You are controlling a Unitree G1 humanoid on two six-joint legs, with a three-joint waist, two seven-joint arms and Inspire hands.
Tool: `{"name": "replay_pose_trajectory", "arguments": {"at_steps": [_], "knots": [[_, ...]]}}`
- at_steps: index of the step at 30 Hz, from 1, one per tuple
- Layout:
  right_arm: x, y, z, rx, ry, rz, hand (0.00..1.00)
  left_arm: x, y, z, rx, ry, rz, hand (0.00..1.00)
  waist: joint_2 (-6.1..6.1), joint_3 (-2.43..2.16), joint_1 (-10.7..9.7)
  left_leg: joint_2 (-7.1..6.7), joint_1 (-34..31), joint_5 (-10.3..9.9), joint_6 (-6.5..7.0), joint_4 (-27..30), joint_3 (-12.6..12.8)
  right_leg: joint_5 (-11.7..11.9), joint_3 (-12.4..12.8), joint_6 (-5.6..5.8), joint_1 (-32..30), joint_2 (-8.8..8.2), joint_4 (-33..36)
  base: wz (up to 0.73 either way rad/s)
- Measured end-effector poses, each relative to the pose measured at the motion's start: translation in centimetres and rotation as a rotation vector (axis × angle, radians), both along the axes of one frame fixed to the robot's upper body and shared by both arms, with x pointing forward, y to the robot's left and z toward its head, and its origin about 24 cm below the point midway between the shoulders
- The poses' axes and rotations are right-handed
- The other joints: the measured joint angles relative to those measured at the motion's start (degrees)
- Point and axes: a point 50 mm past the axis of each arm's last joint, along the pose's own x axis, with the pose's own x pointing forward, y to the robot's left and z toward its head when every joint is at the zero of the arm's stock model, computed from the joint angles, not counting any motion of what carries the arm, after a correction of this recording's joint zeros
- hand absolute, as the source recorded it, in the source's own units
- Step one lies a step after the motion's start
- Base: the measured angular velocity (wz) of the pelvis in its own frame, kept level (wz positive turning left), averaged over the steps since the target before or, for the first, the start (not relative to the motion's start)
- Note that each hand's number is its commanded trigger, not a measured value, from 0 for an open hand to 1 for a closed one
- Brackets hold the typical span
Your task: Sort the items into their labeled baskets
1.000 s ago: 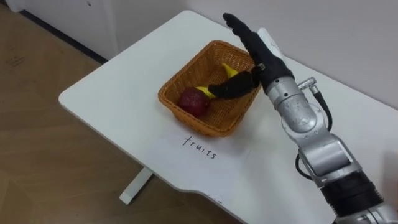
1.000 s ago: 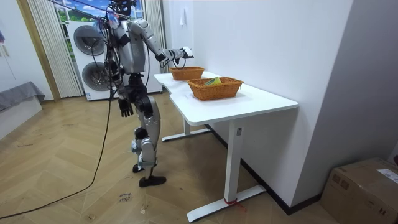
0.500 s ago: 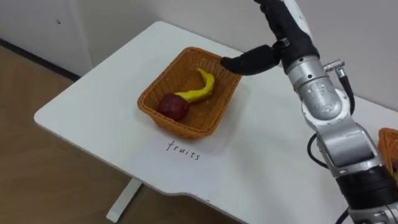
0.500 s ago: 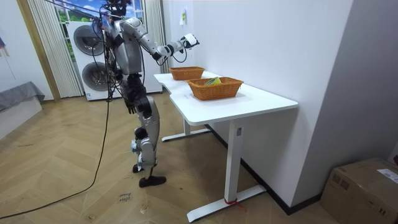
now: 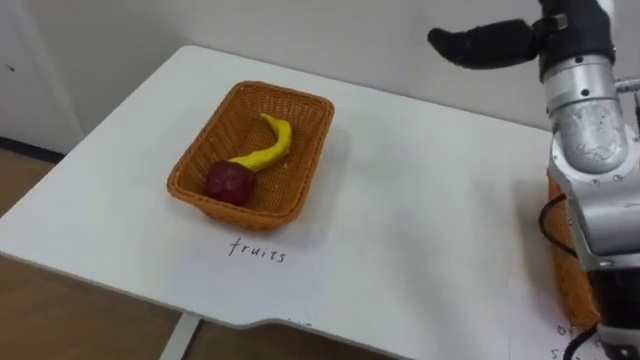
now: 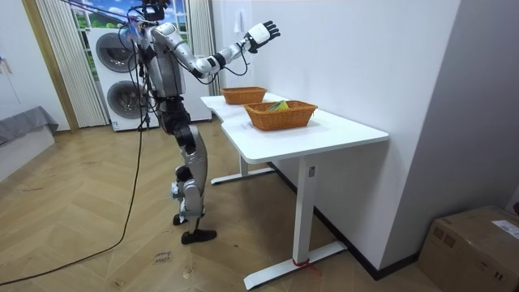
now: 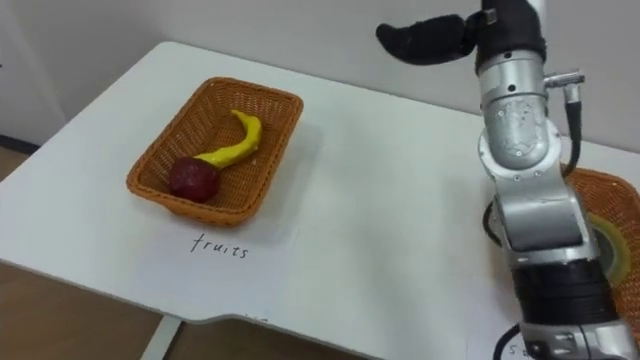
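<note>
Above the table (image 5: 420, 230) | right hand (image 6: 261, 32) risen off fruit basket (image 5: 190, 185) | fingers spread, empty

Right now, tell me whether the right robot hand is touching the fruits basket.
Apart. The room view shows the right robot hand high above the fruits basket, with bare wall between them.

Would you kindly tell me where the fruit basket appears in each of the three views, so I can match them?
Left eye view: fruit basket left of centre on the white table.
Right eye view: fruit basket nearer the left edge.
Room view: the farther of two baskets.
Shared landmark: the raised right hand, above the table.
</note>
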Motion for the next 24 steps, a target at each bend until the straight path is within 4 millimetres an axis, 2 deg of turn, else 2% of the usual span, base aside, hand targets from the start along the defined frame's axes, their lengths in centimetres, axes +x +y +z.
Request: {"name": "replay_pose_trajectory", "arguments": {"at_steps": [4, 8, 11, 12, 14, 19, 24], "knots": [[-1.0, -1.9, 0.9, 0.053, -0.076, -0.092, 0.00, 0.0, -0.2, 0.0, -0.003, -0.005, 0.008, 0.00, 0.06, -0.10, -2.1, 0.10, 0.3, -0.2, -0.01, 0.1, 0.5, 0.0, 0.8, -0.02, 0.0, 0.23, 0.0, -0.06], [-2.1, -3.8, 0.5, 0.075, -0.087, -0.172, 0.00, -0.1, -0.1, 0.0, 0.002, -0.022, 0.032, 0.00, 0.39, -0.16, -3.7, 0.26, 0.8, -0.5, -0.01, 0.0, 1.5, 0.0, 2.1, -0.02, 0.0, 0.46, 0.0, -0.17], [-3.4, -6.3, 0.2, 0.109, -0.111, -0.290, 0.00, -0.8, 0.3, 0.1, 0.012, -0.026, 0.058, 0.00, 0.55, -0.40, -5.0, 0.27, 1.1, -0.6, 0.04, -0.1, 1.9, 0.0, 2.3, 0.00, 0.1, 0.52, 0.1, -0.09], [-3.9, -7.2, 0.2, 0.123, -0.124, -0.338, 0.00, -1.2, 0.5, 0.1, 0.015, -0.024, 0.073, 0.00, 0.57, -0.40, -5.7, 0.30, 1.2, -0.6, 0.04, -0.1, 2.1, 0.0, 2.5, 0.00, 0.0, 0.56, 0.1, -0.16], [-4.6, -8.4, 0.0, 0.143, -0.138, -0.407, 0.00, -1.7, 0.8, 0.1, 0.022, -0.018, 0.099, 0.00, 0.57, -0.31, -5.8, 0.60, 1.7, -0.7, -0.06, -0.5, 3.2, 0.1, 3.5, -0.11, -0.1, 0.91, 0.2, -0.23], [-6.8, -11.2, -0.8, 0.204, -0.175, -0.565, 0.00, -3.1, 1.0, 0.1, 0.038, 0.005, 0.132, 0.00, -0.19, -0.24, -8.7, 0.95, 1.9, -1.0, -0.49, -0.6, 3.4, 0.1, 3.6, -0.20, -0.1, 1.29, 0.1, -0.05], [-8.9, -13.1, -1.8, 0.281, -0.187, -0.677, 0.00, -3.4, 1.1, 0.1, 0.045, 0.009, 0.137, 0.00, -0.47, -0.17, -8.9, 1.18, 2.0, -1.1, -0.64, -0.7, 4.4, 0.0, 5.2, -0.36, -0.5, 1.79, 0.1, -0.11]]}}
